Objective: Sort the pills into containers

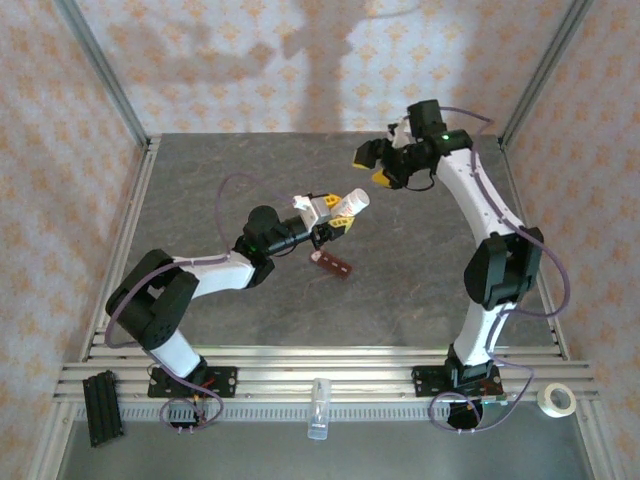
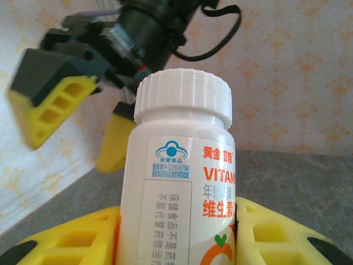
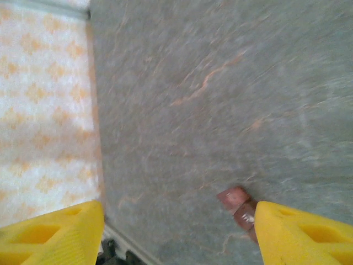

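Note:
My left gripper (image 1: 335, 226) is shut on a white vitamin bottle (image 1: 350, 206), held above the table's middle. In the left wrist view the yellow fingers (image 2: 71, 243) clamp the bottle (image 2: 182, 182) low on its body, and its ribbed white cap (image 2: 183, 94) is screwed on. My right gripper (image 1: 373, 166) hangs open just beyond the cap, with nothing between its fingers (image 2: 52, 107). The containers (image 1: 333, 264), a short reddish-brown strip, lie on the table below the bottle. The right wrist view shows the strip (image 3: 236, 203) partly behind one yellow finger (image 3: 298, 234). The pills are hidden.
A clear tube (image 1: 318, 408) lies on the front rail. A roll of tape (image 1: 556, 400) sits at the front right and a black block (image 1: 100, 405) at the front left. Patterned walls enclose the grey table (image 1: 420, 280).

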Controlling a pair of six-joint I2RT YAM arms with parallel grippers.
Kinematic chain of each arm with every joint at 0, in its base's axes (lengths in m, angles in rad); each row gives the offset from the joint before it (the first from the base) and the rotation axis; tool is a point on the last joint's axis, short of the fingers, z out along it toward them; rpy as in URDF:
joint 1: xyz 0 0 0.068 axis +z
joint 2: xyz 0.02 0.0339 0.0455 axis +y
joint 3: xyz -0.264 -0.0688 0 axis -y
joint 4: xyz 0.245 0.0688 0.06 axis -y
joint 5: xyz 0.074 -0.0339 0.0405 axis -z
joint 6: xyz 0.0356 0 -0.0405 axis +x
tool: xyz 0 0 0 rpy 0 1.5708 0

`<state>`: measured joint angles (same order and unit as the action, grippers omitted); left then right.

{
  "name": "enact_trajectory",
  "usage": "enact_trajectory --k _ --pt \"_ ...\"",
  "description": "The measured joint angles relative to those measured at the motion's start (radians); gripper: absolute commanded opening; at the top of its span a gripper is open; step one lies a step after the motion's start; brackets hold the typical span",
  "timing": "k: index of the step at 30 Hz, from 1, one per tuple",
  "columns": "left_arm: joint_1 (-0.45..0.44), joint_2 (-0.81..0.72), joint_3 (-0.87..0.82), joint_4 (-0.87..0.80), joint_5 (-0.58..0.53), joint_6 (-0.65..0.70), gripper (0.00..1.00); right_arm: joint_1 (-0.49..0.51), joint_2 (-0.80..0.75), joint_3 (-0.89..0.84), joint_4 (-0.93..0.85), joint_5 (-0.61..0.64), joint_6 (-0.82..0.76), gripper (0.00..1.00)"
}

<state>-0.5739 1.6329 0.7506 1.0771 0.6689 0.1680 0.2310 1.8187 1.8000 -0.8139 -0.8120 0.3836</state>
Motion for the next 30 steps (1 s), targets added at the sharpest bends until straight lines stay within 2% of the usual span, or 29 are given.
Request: enact_trajectory --k 8,15,21,30 --pt "0.012 0.013 0.0 0.042 -0.023 -0.1 0.0 -0.014 -0.246 -0.171 0.122 0.105 0.005 0.72" --pt "0.047 0.021 0.013 0.065 -0.011 -0.219 0.0 -0.014 -0.395 -0.284 0.214 0.097 -0.056 0.74" --pt "0.051 0.024 0.037 0.067 0.033 -0.296 0.0 0.005 -0.42 -0.298 0.232 0.055 -0.121 0.75" --pt "0.051 0.027 0.062 0.076 0.069 -0.356 0.0 0.103 -0.378 -0.223 0.206 0.046 -0.204 0.76"
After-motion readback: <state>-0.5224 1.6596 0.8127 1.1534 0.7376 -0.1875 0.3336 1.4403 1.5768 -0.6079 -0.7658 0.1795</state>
